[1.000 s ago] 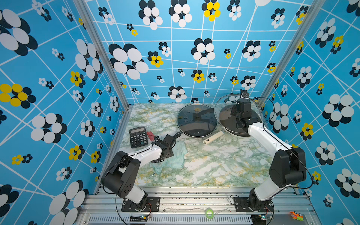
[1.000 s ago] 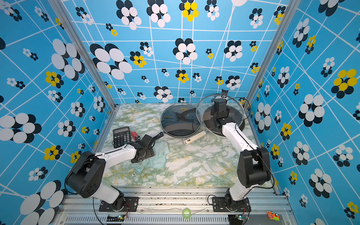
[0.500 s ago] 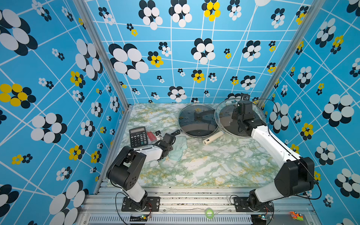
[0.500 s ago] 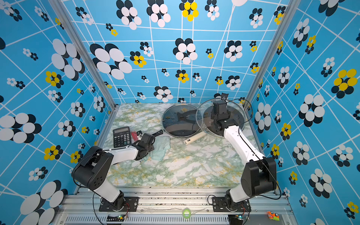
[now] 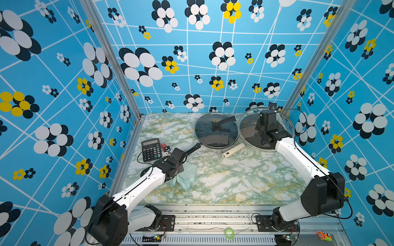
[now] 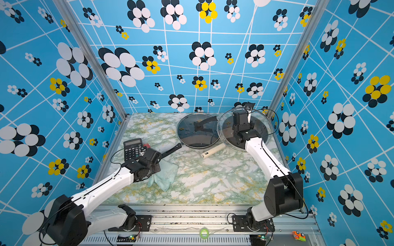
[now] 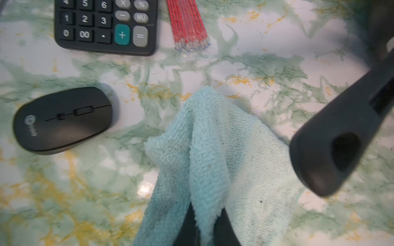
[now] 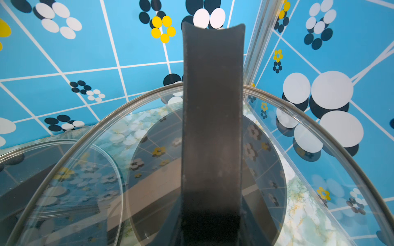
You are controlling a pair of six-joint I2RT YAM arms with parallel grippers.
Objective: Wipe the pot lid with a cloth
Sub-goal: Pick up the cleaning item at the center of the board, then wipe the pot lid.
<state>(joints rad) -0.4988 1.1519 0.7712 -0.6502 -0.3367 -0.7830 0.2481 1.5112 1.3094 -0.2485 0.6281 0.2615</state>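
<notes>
Inside a booth of blue walls [image 5: 191, 64] printed with black, white and yellow flowers, the left fingers [image 7: 185, 230] are pinched tight on the mint cloth [image 5: 187, 176]. It lies bunched on the green-veined marble worktop [image 5: 234, 181] near a calculator [image 5: 151, 150] and mouse [image 7: 64, 119]. At back right, the right fingers [image 5: 266, 119] clamp the tilted glass pot lid [image 5: 247, 132] by its handle.

The left arm [image 5: 140, 185] and right arm [image 5: 298, 159] have white links and round black joints. Black base plates [image 5: 169, 221] sit at 6 o'clock.
</notes>
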